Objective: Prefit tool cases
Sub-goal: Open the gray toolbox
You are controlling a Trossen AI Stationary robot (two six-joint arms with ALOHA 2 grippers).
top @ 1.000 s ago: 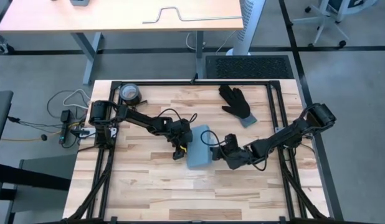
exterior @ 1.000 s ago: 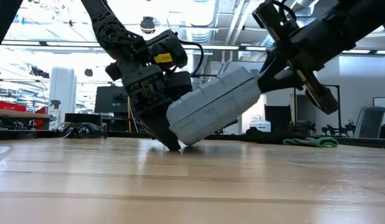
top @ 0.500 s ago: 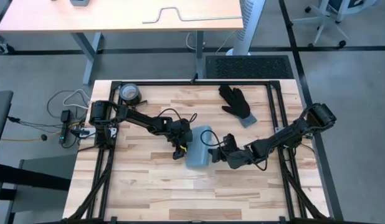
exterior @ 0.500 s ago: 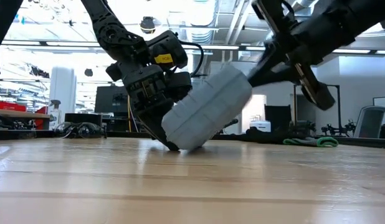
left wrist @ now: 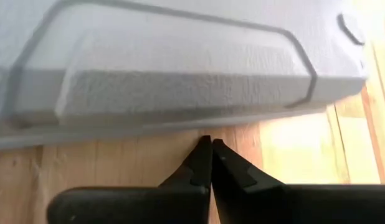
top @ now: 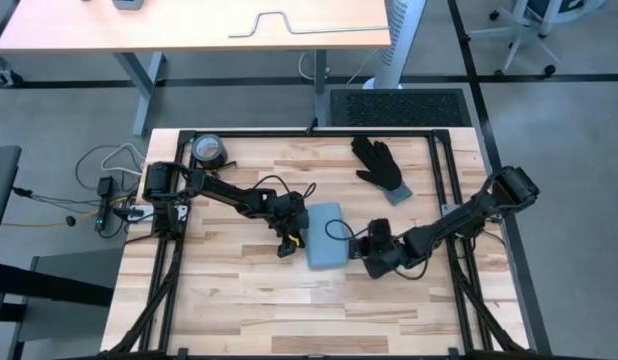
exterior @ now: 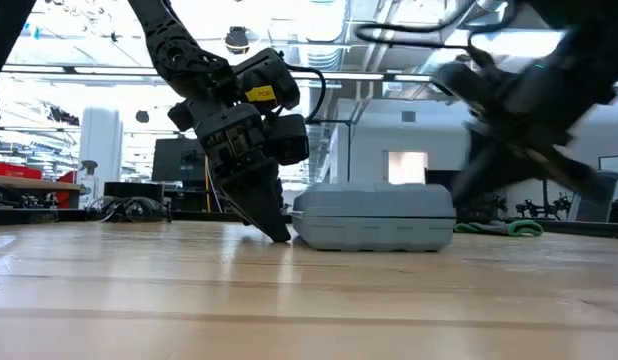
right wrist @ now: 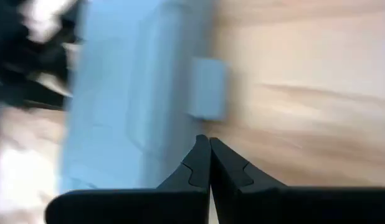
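The light-blue tool case (top: pixel 325 235) lies flat and closed on the wooden table (top: pixel 239 290) near its middle, between the two arms. In the low view its lid sits level on its base. The left gripper (top: pixel 286 244) stands just beside the case's left edge, tip on the wood, fingers pressed together and holding nothing. The right gripper (top: pixel 361 243) is near the case's right side, fingers also pressed together; the low view blurs it, so contact cannot be judged. A black glove (top: pixel 379 166) lies well apart
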